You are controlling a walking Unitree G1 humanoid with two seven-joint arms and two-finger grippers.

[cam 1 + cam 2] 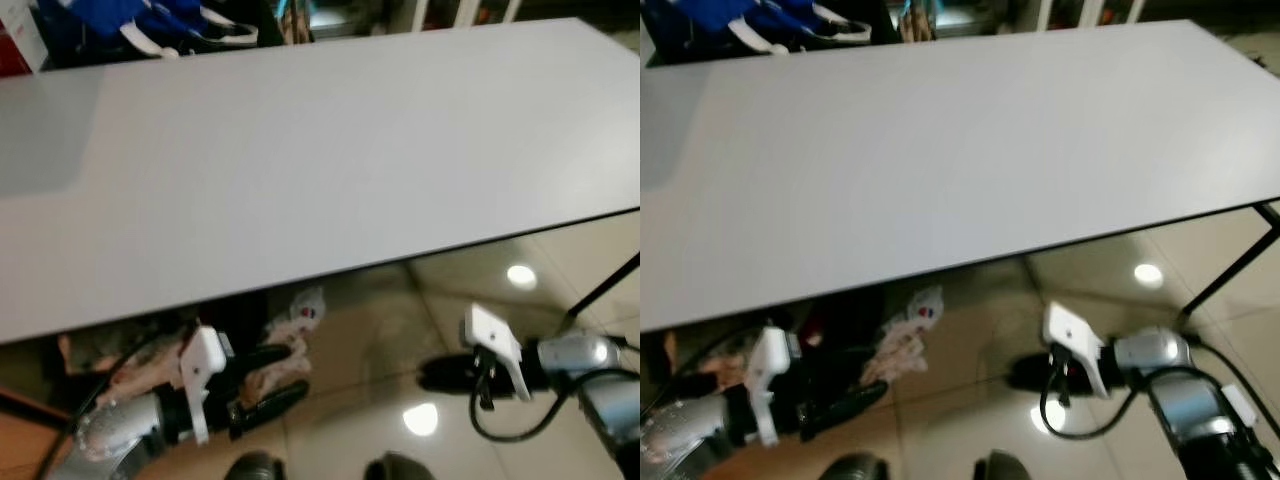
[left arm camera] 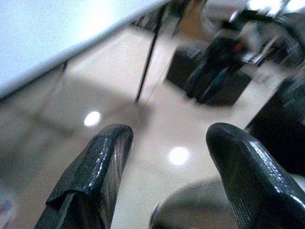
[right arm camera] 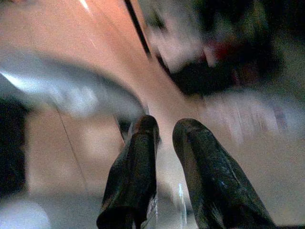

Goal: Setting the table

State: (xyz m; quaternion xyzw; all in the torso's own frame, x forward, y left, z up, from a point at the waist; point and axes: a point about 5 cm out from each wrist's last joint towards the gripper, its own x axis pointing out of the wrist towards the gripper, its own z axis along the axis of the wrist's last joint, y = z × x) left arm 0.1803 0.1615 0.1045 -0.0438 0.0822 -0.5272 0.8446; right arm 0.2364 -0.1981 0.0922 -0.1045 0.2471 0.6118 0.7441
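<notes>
A long white table (image 1: 330, 150) stretches across in front of me, its top bare. Both arms hang below its near edge, over the glossy floor. My left gripper (image 1: 283, 378) is low on the left with its black fingers pointing right; in the left wrist view the left gripper (image 2: 167, 138) stands open with nothing between the fingers. My right gripper (image 1: 445, 372) is low on the right, pointing left. In the blurred right wrist view the right gripper (image 3: 164, 126) has its fingers close together and holds nothing.
Blue and white items (image 1: 150, 25) lie beyond the table's far left edge. A crumpled white wrapper (image 1: 298, 318) and clutter sit on the floor under the table. A black table leg (image 1: 605, 285) slants at the right. Ceiling lights reflect off the tiles.
</notes>
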